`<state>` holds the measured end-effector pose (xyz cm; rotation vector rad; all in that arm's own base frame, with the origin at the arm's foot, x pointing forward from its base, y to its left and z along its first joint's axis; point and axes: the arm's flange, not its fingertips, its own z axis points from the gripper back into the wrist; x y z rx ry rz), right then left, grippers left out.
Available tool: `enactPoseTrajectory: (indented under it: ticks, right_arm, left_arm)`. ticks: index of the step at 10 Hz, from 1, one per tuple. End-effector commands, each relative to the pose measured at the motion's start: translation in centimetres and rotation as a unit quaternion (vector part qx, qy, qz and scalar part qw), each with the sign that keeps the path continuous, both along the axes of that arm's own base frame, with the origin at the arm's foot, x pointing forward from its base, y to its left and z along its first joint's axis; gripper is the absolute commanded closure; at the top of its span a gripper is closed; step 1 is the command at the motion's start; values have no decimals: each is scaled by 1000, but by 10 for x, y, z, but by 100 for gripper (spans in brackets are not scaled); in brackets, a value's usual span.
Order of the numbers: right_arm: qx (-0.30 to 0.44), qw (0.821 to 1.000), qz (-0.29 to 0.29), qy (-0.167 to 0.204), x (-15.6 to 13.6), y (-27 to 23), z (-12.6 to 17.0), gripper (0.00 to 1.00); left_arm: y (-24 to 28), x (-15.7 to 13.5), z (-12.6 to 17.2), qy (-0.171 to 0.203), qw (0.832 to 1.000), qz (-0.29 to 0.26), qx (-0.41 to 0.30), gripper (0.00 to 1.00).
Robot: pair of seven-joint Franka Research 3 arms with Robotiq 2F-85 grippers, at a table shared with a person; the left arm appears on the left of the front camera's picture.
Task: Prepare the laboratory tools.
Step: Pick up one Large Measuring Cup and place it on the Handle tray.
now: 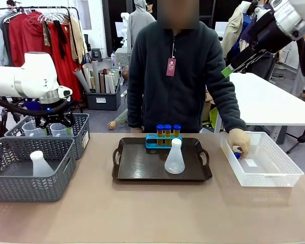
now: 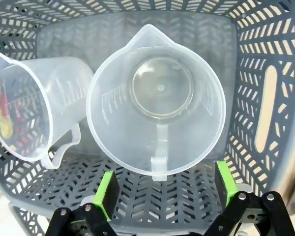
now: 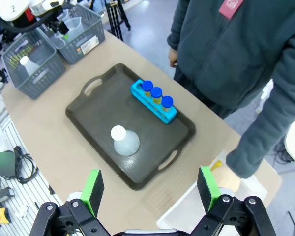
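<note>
Left wrist view looks straight down into the rear basket [image 2: 265, 98] at the bench's [image 1: 91, 213] left edge. The left hand [image 2: 165, 192] hangs there over a jug [image 2: 157, 93], pads spread wide and empty, one on each side of the jug's handle and clear of it. A second jug [image 2: 29, 108] stands just beside the first.

I judge the step in hand to be fetching a jug for the tray [image 1: 142, 172]. The next move calls for a straight drop until the pads bracket the handle or near rim, a firm close, then a lift clear of the second jug and the basket wall.

The front basket [image 1: 25, 183], at the bench's near left corner, holds a spare flask [image 1: 39, 163]. On the tray at mid-bench, three tubes [image 1: 168, 130] sit upright in a rack [image 1: 163, 142] along its far edge, with a flask [image 1: 174, 158] just in front of them.

In the white basket [image 1: 274, 175] at the right edge, the person's hand [image 1: 240, 142] rests over a blue cap [image 1: 237, 155]. What the cap belongs to is hidden.

The right hand [image 3: 151, 189] is held high over the bench's right part, looking down at the tray, pads spread and pinching nothing.
</note>
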<state>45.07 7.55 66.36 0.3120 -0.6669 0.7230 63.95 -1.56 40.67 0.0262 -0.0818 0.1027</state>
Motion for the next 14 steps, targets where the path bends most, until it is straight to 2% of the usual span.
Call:
enactPoseTrajectory:
  ticks: [1, 5, 7, 10, 14]
  right_arm:
    - [4, 1000, 3, 0, 0, 0, 1, 0]
    - [4, 1000, 3, 0, 0, 0, 1, 0]
    - [4, 1000, 3, 0, 0, 0, 1, 0]
    - [4, 1000, 3, 0, 0, 0, 1, 0]
    - [4, 1000, 3, 0, 0, 0, 1, 0]
  left_arm:
    - [5, 8, -4, -5, 1000, -9, -6, 0]
    - [3, 17, -18, -5, 1000, -11, -13, 0]
    - [5, 20, -17, -20, 1000, -6, -10, 40]
    - [6, 21, -15, -23, 1000, -7, -14, 99]
    - [6, 20, -11, -22, 1000, -4, -22, 100]
